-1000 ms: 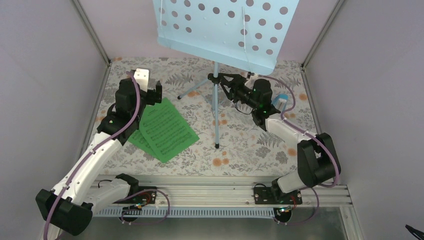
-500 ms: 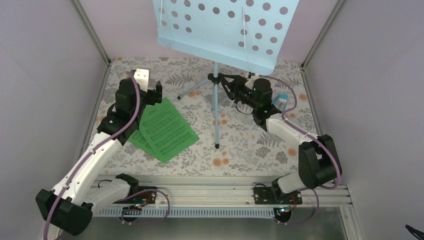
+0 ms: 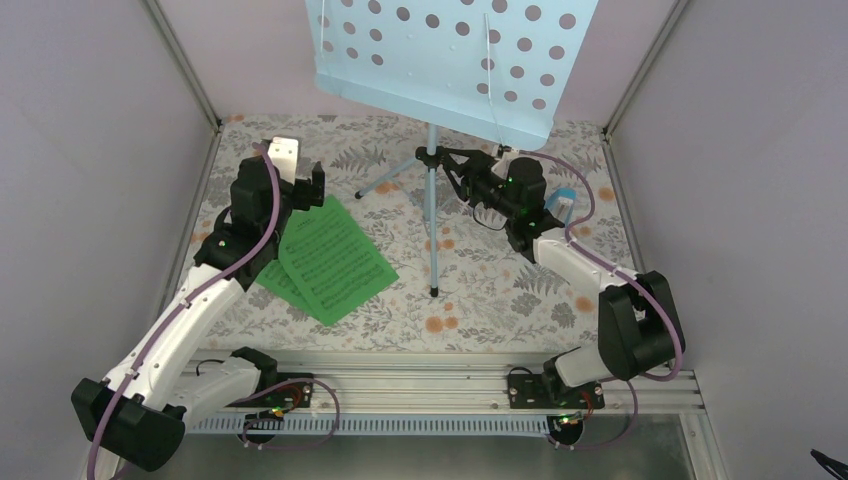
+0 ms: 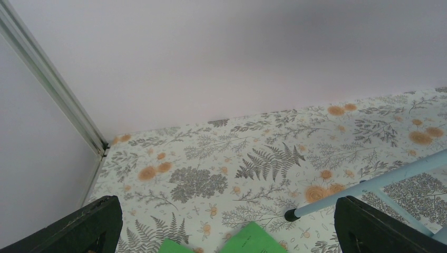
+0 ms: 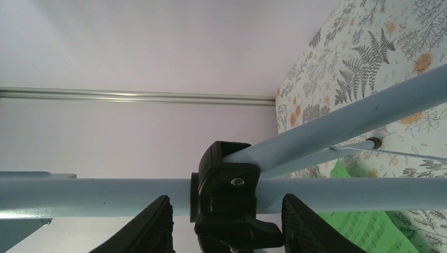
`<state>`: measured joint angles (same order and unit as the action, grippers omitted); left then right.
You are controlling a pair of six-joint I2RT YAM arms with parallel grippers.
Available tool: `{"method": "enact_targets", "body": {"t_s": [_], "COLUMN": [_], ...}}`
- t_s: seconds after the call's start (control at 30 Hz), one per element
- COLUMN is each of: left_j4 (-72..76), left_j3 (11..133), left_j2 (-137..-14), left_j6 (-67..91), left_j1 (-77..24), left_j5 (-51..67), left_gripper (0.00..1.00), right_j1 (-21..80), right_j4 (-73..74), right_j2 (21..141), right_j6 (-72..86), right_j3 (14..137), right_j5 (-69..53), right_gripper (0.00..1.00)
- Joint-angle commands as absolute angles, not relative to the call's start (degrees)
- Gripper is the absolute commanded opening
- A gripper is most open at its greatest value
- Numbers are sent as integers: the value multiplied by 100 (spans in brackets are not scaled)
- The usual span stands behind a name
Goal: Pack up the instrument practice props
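Observation:
The pale blue music stand stands at the back middle, with its hole-punched desk point(image 3: 440, 55) over the pole point(image 3: 432, 220). My right gripper point(image 3: 449, 166) is open, its fingers on either side of the black clamp point(image 5: 232, 200) on the pole point(image 5: 105, 195); the gripper point(image 5: 227, 232) holds nothing. Green sheet-music pages point(image 3: 330, 260) lie overlapped on the table at the left and show in the left wrist view point(image 4: 250, 243) and the right wrist view point(image 5: 369, 226). My left gripper point(image 3: 300, 185) is open and empty above their far corner point(image 4: 226, 232). A small blue object point(image 3: 565, 198), perhaps the metronome, is mostly hidden behind my right arm.
The floral tablecloth point(image 3: 480, 290) covers the table. Pale walls with metal corner posts point(image 3: 185, 65) close in the left, back and right sides. A tripod leg point(image 4: 369, 184) of the stand reaches toward the left, its black foot close to the sheets. A metal rail point(image 3: 420, 385) runs along the near edge.
My right gripper has barely moved at the stand's pole and clamp. The left arm, the sheets and the stand have not moved.

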<state>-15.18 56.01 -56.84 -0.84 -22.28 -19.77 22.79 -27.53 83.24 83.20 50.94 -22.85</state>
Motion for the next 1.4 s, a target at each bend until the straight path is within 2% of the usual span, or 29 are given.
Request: {"method": "enact_targets", "body": {"t_s": [0.0, 0.2, 0.5, 0.77, 1.1, 1.37], "left_j4": [-1484, -1494, -1486, -1494, -1485, -1475], "left_j3": [5590, 5586, 5590, 5593, 5581, 5574], "left_j2": [-5647, -5640, -5631, -5624, -5650, -5689], "left_j6": [-60, -41, -44, -44, -39, -44], "left_j1": [-2215, -2215, -2209, -2210, -2215, -2210], "left_j5": [-1942, -1951, -1943, -1943, -1945, -1926], "left_gripper": [100, 100, 100, 100, 100, 100], "right_j1": [2294, 2294, 2306, 2345, 2466, 2622], "right_j4": [-3025, -3105, -3192, -3202, -3387, -3480], "right_j2": [8204, 8290, 8382, 8378, 8219, 8133], "right_j6": [8413, 8474, 8535, 8443, 7431, 6455], "right_j3": [5045, 5046, 5056, 5047, 4744, 4679], "right_j5": [-2241, -2266, -2343, -2289, -1702, -1309], "right_gripper": [48, 47, 35, 30, 22, 21]}}
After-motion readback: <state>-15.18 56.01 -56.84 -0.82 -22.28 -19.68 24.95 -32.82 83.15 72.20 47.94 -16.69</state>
